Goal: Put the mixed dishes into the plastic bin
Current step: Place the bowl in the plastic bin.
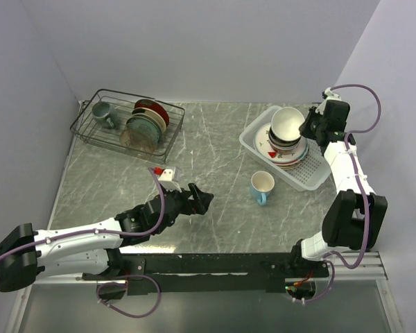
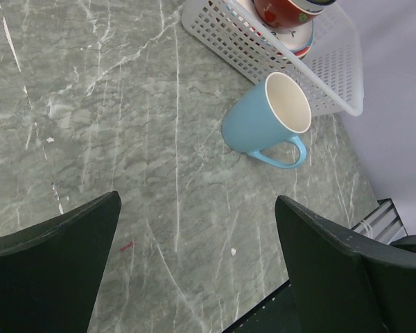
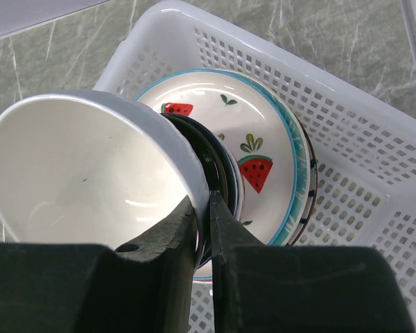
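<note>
The white plastic bin [image 1: 315,178] [image 3: 374,139] [image 2: 326,76] stands at the table's right and holds stacked dishes. A watermelon-patterned plate [image 3: 263,139] lies under dark bowls [image 3: 218,159]. On top, tilted, is a cream bowl [image 1: 288,123] [image 3: 83,173]. My right gripper [image 1: 310,129] [image 3: 202,199] pinches this bowl's rim, one finger inside and one outside. A light blue mug [image 1: 261,187] [image 2: 260,121] stands upright on the table just in front of the bin. My left gripper [image 1: 202,196] [image 2: 197,201] hovers wide open left of the mug, with nothing between its fingers.
A black wire rack [image 1: 128,121] sits at the back left with a grey-green mug [image 1: 100,111] and several upright plates [image 1: 149,121]. Walls close in on the left, back and right. The table's marbled surface [image 1: 215,146] lies between rack and bin.
</note>
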`<state>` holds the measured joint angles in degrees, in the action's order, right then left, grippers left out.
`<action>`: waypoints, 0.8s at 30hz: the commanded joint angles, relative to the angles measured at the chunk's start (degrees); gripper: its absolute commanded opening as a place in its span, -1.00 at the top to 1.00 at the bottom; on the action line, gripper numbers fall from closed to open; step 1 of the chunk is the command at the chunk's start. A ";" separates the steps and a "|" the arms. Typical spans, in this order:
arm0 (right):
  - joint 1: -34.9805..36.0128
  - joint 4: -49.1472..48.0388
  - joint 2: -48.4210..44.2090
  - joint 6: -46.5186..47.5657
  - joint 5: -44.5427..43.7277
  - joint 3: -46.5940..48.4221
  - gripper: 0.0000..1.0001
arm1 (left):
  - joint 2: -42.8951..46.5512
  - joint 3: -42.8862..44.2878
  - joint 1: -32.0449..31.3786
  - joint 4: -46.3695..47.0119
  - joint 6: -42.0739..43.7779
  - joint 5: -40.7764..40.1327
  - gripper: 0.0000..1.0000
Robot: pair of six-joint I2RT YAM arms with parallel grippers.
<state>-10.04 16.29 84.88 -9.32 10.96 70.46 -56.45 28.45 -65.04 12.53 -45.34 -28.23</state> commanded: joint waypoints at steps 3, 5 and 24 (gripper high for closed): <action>-0.59 -4.52 -0.68 -0.61 0.02 3.81 0.54 | 0.63 0.21 0.52 1.79 -1.06 0.81 -0.99; -0.50 -4.60 -1.03 -0.61 0.20 3.72 0.46 | 0.63 0.21 0.61 1.79 -1.06 1.07 -0.99; -0.77 -8.12 -26.51 10.71 18.46 -10.24 -1.00 | -4.28 2.58 1.84 3.55 -1.85 7.40 -0.99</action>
<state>-10.52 10.70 64.03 -4.73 20.10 63.53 -59.53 28.62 -63.46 13.02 -46.00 -23.16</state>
